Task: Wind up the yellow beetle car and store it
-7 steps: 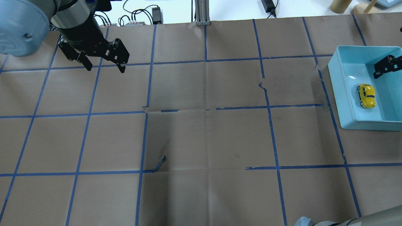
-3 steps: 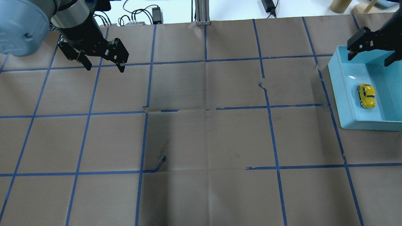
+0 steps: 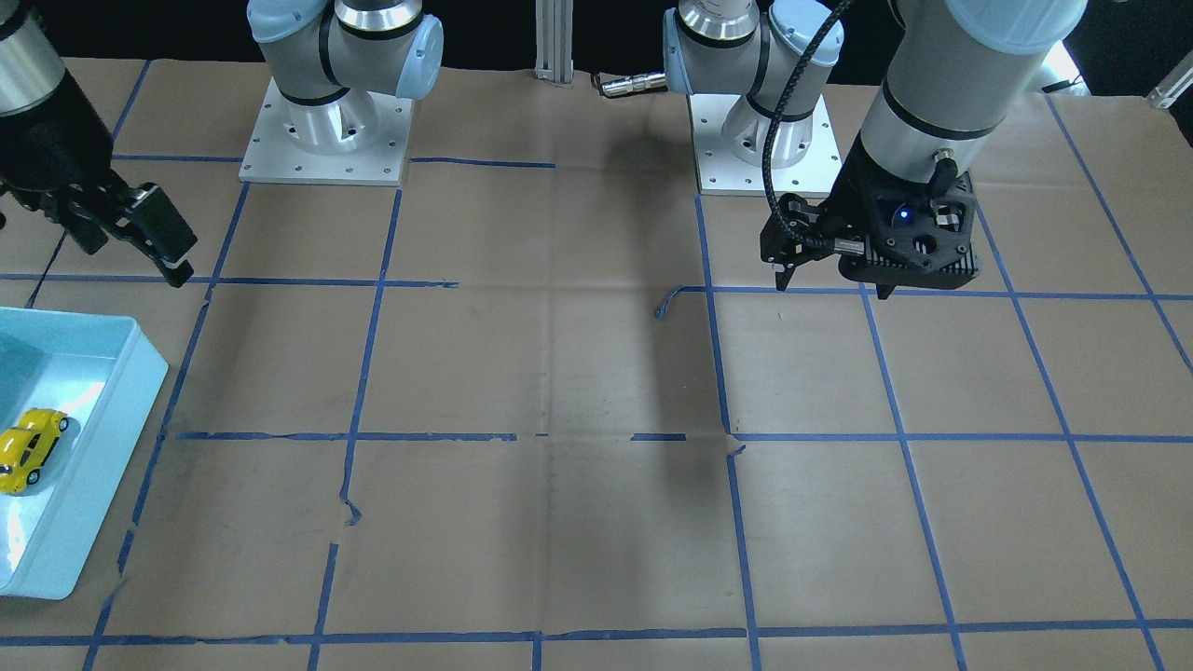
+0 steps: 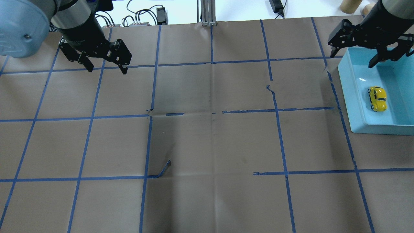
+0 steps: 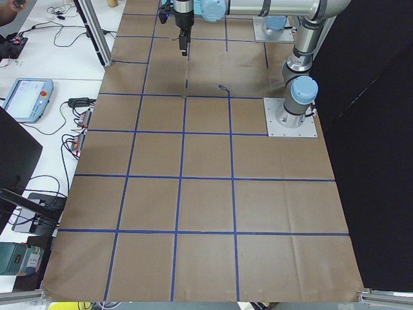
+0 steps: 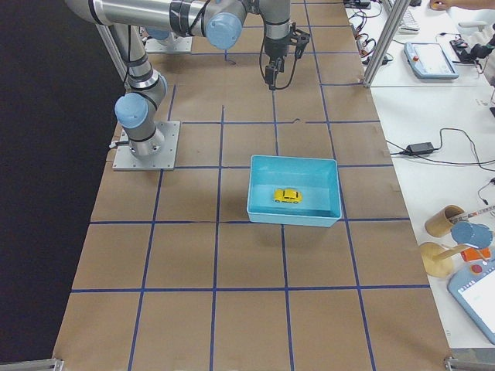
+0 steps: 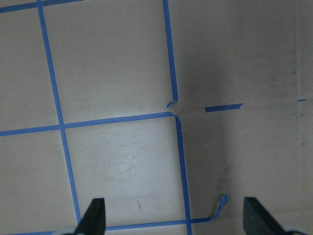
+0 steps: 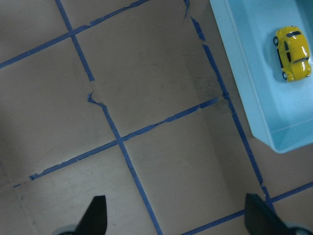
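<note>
Front view: car [image 3: 28,449] sits in blue tray [image 3: 121,438], nothing touching it. Overhead: R gripper [image 4: 352,59] has lifted out of tray, fingers [image 4: 336,38] apart, empty; L gripper [image 4: 107,69] far off, also apart. R wrist view: car alone in tray, so storing looks done.

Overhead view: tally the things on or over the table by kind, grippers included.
Small glossy yellow toy beetle car: 1
Light-blue rectangular plastic tray: 1
Black two-finger grippers: 2, the left gripper and the right gripper
Total: 4
</note>
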You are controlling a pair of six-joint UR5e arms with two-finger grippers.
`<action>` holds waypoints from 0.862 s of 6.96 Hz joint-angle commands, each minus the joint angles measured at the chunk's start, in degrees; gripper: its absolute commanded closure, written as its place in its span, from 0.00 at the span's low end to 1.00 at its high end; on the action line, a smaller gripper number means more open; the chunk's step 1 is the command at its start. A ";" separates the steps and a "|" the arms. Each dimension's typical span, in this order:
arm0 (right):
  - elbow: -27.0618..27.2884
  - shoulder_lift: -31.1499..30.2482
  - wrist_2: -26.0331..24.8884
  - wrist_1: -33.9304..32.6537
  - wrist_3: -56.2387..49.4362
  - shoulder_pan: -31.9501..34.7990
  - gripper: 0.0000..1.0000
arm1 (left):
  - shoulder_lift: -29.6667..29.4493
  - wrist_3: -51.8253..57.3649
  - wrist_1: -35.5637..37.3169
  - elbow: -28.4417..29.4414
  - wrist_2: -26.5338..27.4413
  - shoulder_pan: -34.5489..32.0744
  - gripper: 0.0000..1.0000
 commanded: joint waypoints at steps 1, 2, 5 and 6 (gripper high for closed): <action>0.11 0.04 -0.01 0.12 5.26 6.40 0.00 | 0.33 1.21 -0.43 0.01 0.19 -0.02 0.00; 0.03 0.13 0.08 0.12 8.76 9.30 0.00 | 0.42 1.21 -0.43 0.01 0.10 -0.02 0.00; 0.38 0.39 -0.10 1.69 8.54 11.79 0.00 | 0.51 1.21 -0.43 0.01 0.01 -0.02 0.00; 0.29 1.44 -0.01 1.79 7.40 11.79 0.00 | 0.51 1.21 -0.43 0.01 0.01 -0.02 0.00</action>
